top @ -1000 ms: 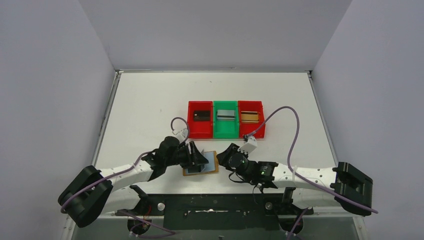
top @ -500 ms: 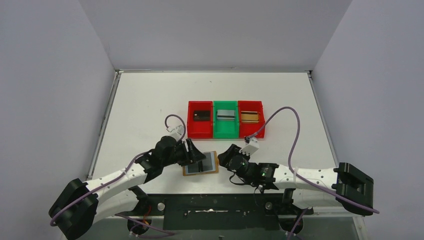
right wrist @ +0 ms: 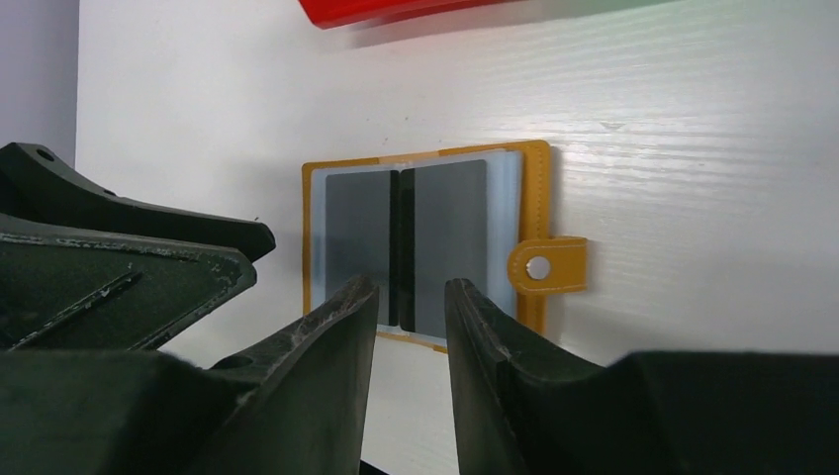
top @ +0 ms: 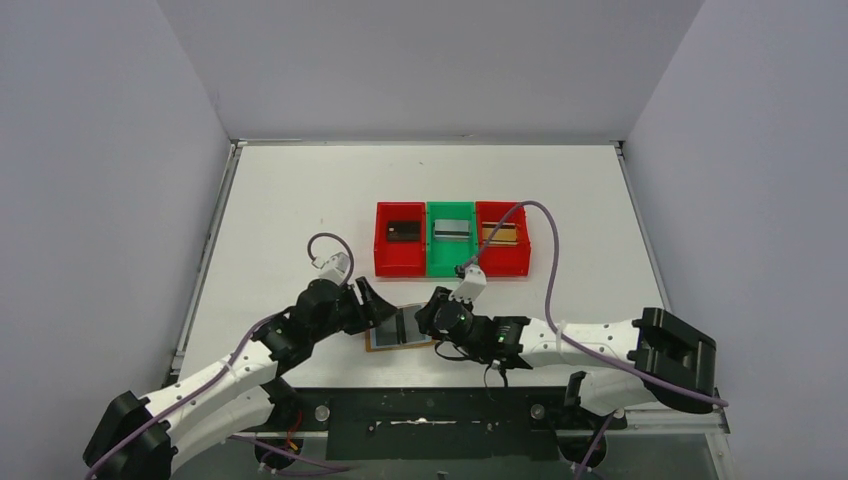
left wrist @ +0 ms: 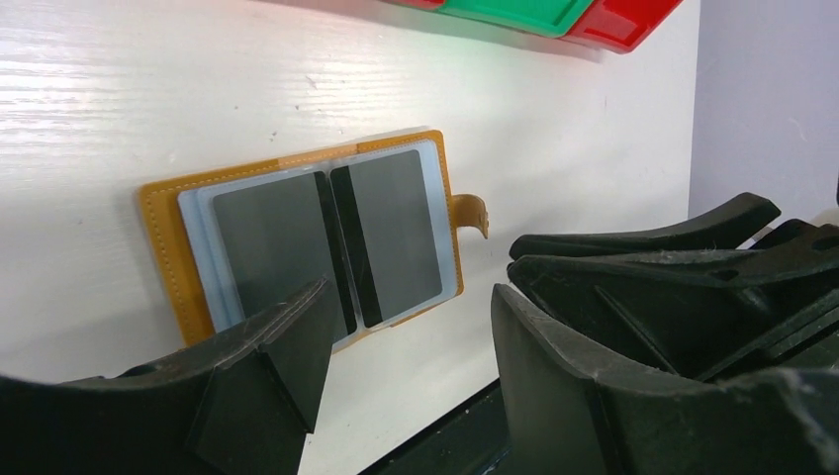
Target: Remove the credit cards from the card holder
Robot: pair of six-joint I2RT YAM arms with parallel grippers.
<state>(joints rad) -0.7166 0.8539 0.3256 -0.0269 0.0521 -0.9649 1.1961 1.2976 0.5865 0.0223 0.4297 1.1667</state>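
Card holder [right wrist: 450, 237] partly hidden behind jaws; bins [right wrist: 376, 10] blurred, cropped at top.

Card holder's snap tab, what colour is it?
Snap tab: mustard-tan leather, clearest in the right wrist view.

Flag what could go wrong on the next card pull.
1. Left pincer and right pincer crowd the same open card holder; they may collide.
2. The holder lies flat on the table, seemingly unpinned, so tugging a grey card may drag it along.
3. The cards sit flush in the pale sleeves; a pincer may pinch sleeve, not card.
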